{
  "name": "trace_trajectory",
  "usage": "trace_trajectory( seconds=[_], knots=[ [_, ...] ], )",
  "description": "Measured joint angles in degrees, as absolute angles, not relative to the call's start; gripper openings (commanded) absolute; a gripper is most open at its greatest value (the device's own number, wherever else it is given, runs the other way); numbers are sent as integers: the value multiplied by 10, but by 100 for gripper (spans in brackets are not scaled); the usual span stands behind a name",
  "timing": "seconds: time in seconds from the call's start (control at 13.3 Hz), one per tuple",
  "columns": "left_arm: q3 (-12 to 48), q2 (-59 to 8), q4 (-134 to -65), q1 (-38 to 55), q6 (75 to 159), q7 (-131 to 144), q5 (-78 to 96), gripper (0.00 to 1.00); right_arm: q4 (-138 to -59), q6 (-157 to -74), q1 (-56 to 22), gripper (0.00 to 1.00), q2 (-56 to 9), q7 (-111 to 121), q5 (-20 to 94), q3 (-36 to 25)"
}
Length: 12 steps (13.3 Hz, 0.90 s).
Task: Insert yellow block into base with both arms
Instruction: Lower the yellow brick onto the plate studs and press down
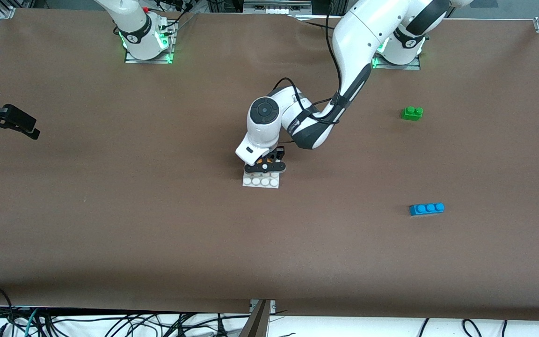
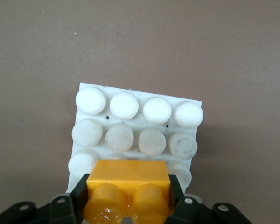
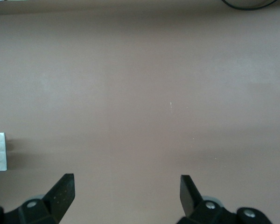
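Fingers (image 2: pixel 79 198) of the left gripper (image 2: pixel 127 205) clamp the small orange-yellow plastic block (image 2: pixel 129 186) by its two short ends, low over the flat white studded base plate (image 2: pixel 137 123) at mid-table; it looks light, stiff and smooth, so a firm side grip suits it. Right gripper (image 3: pixel 126 191) waits with fingers spread over bare brown table (image 1: pixel 157 234) at its arm's end. The green brick (image 1: pixel 411 113) and blue brick (image 1: pixel 426 208) lie well apart, so room is wide.

orange-yellow block (image 2: pixel 130 179), white studded base (image 2: pixel 135 123), green brick (image 1: pixel 412 113), blue brick (image 1: pixel 426 208), brown table (image 1: pixel 110 210)
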State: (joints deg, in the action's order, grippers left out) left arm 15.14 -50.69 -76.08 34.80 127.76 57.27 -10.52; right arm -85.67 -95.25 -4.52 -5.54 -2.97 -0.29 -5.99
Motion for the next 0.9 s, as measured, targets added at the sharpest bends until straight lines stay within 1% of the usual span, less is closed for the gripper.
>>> trace_trajectory(
  seconds=[0.23,0.3,0.38,0.9],
  knots=[
    [151,-508,-761,348,1276,573,-105,66,-857,-952,-45,100,-55,-30,-3,-60],
    [151,-508,-761,348,1276,573,-105,80,-857,-952,-45,100,-55,-30,-3,-60],
    [151,-508,-761,348,1276,573,-105,100,-857,-952,-45,100,-55,-30,-3,-60],
    [153,-508,-759,348,1276,573,-105,100,-857,-952,-45,100,-55,-30,-3,-60]
  ],
)
